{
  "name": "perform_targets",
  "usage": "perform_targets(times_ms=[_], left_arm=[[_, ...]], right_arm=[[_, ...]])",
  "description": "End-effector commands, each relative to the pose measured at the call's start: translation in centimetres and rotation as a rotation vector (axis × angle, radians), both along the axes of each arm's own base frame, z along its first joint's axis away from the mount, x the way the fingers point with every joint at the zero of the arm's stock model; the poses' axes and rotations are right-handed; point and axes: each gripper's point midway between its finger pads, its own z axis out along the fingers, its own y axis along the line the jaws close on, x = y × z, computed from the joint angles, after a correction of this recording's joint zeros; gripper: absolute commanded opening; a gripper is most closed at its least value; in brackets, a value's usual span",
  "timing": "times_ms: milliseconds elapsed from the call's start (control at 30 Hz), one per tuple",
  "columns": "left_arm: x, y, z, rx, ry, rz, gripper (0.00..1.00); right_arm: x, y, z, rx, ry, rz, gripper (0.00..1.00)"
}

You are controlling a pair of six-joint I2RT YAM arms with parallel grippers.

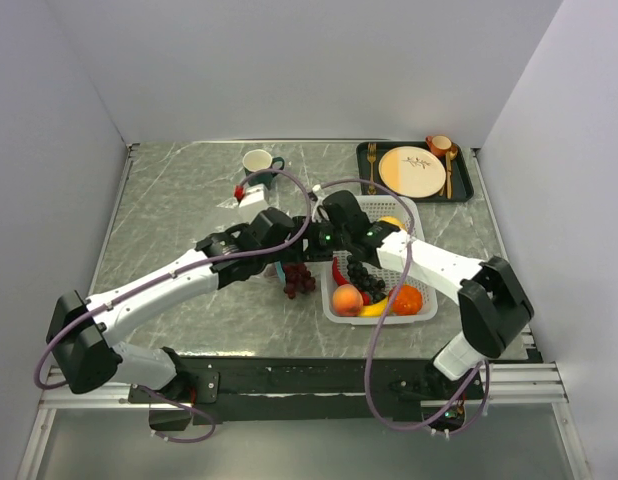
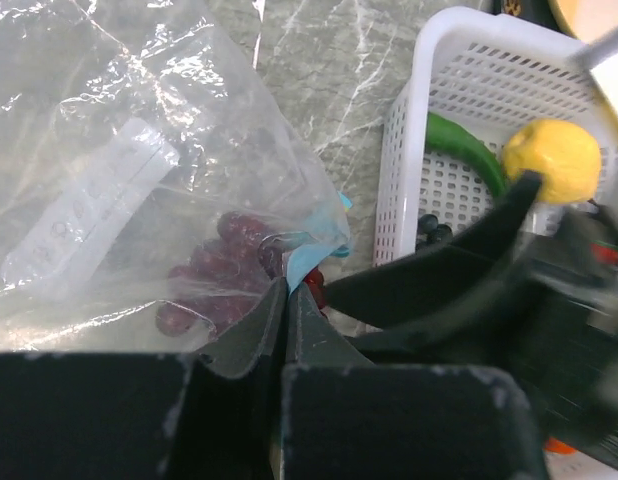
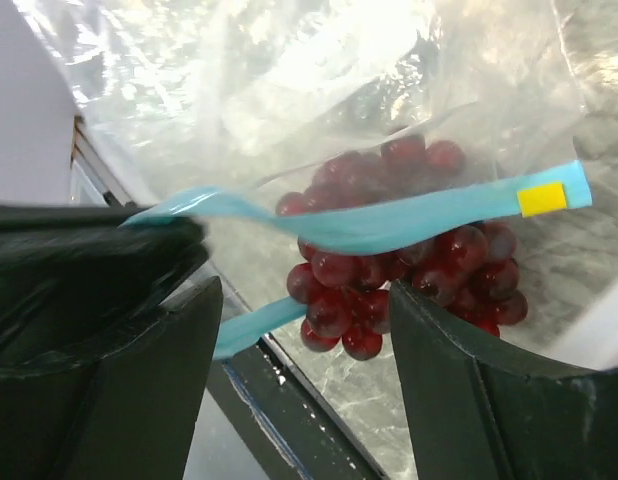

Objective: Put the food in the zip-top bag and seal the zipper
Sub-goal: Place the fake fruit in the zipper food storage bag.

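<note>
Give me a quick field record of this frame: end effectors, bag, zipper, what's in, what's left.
bag: clear, crumpled, beside the basket
zipper: teal, unsealed, its two strips apart
left end effector: shut on the bag's mouth edge
right end effector: open, at the bag's mouth
in bag: red grapes, only partly inside the mouth
left in basket: lemon, green pepper, peach, orange, banana
</note>
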Motion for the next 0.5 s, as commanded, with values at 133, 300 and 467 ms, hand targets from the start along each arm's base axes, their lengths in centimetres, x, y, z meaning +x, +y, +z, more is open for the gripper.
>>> perform_targets(times_ms=[133, 300, 467], left_arm=[[-0.7, -0.5, -2.6, 0.025, 0.084, 0.02, 0.01], [-1.6, 0.4, -5.9, 0.073, 0.145, 0.037, 0.01], [-2.5, 1.4, -8.9, 0.144, 0.219, 0.055, 0.01]], right_arm=[[1.9, -3.9, 3.1, -0.071, -0.13, -0.211, 0.67], [-0.5, -4.4, 2.1, -0.041, -0.064, -0.195, 0.55], [-3.5, -4.3, -0.7, -0.057, 0.015, -0.14, 0.32]])
